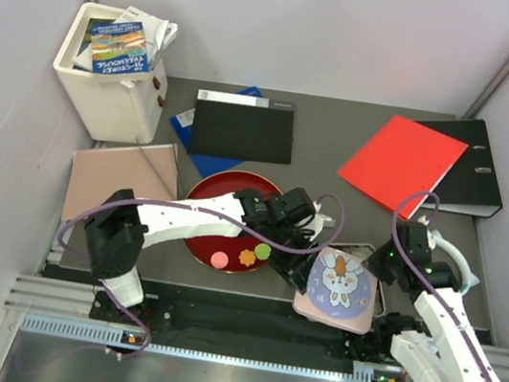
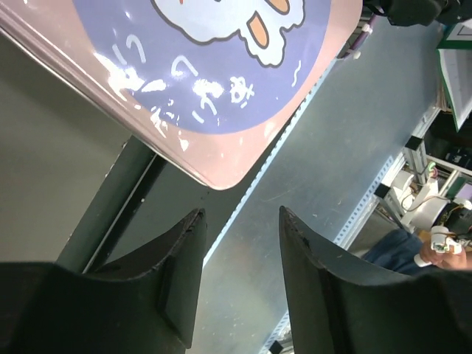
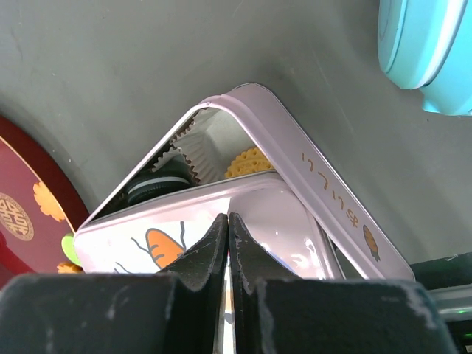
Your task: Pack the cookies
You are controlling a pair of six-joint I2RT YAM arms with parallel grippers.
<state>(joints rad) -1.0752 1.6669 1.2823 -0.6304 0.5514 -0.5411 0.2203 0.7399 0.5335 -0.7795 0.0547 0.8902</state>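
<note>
A pink cookie (image 1: 219,259), an orange flower cookie (image 1: 248,257) and a green one (image 1: 262,247) lie on the red plate (image 1: 218,195). The pink tin (image 3: 324,188) stands right of the plate. Its rabbit lid (image 1: 341,287) lies askew on it, leaving one corner uncovered. In that corner a black cookie (image 3: 158,184) sits in a paper cup beside an orange cookie (image 3: 249,162). My left gripper (image 1: 298,273) is open and empty at the lid's (image 2: 221,81) left front corner. My right gripper (image 3: 228,221) is shut, its tips over the lid's (image 3: 192,228) far edge.
A teal round object (image 3: 428,51) lies right of the tin. At the back are a red folder (image 1: 400,161), a black binder (image 1: 479,168), a black book (image 1: 243,129) and a white box of booklets (image 1: 109,71). A brown board (image 1: 121,180) lies at the left.
</note>
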